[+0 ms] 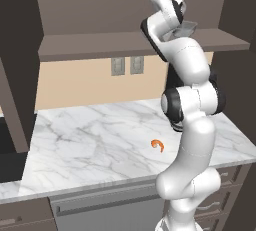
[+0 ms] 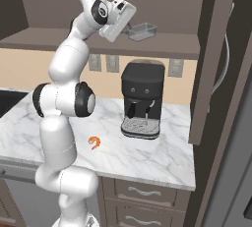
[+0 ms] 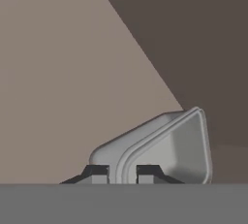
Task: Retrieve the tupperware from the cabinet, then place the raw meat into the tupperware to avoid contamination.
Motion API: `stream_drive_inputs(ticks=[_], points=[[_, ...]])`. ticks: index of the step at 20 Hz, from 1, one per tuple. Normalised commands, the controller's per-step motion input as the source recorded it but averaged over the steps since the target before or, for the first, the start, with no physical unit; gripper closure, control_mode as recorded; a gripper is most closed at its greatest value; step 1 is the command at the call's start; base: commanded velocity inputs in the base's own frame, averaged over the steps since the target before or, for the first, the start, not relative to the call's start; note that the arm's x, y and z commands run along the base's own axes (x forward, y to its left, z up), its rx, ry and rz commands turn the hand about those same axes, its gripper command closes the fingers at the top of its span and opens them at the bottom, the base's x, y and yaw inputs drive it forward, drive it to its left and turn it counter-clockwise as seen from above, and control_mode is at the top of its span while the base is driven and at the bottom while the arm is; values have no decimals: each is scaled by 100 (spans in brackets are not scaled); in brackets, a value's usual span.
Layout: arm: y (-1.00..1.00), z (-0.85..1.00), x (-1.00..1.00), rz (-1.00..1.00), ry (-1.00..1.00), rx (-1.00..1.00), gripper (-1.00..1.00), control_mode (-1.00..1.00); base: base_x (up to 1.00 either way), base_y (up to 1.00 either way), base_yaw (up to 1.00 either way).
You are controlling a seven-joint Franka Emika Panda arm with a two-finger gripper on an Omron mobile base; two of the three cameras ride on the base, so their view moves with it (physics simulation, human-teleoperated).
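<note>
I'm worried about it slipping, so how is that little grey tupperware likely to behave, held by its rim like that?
The tupperware looks thin-walled and empty, so probably light and fairly stiff. The gripper pinches just one rim edge, so it may pivot or tilt. Its smooth, glossy wall suggests it could slide out if jolted over the cabinet shelf.

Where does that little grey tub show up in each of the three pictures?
Left base view: tupperware top right, beside the arm's upper end, above the cabinet shelf.
Right base view: top centre, above the coffee machine.
Hand view: lower centre, rim pinched by the claw.
Shared landmark: the shelf.
</note>
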Motion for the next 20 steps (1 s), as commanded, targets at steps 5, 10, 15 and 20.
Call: stream_drive_inputs(ticks=[5, 10, 15, 20], points=[[0, 0, 0, 0, -16, -6, 100, -100, 0, 0, 0], [0, 0, 0, 0, -13, -8, 100, -100, 0, 0, 0], [3, 0, -2, 0, -9, -8, 100, -100, 0, 0, 0], [4, 5, -4, 0, -8, -6, 100, -100, 0, 0, 0]])
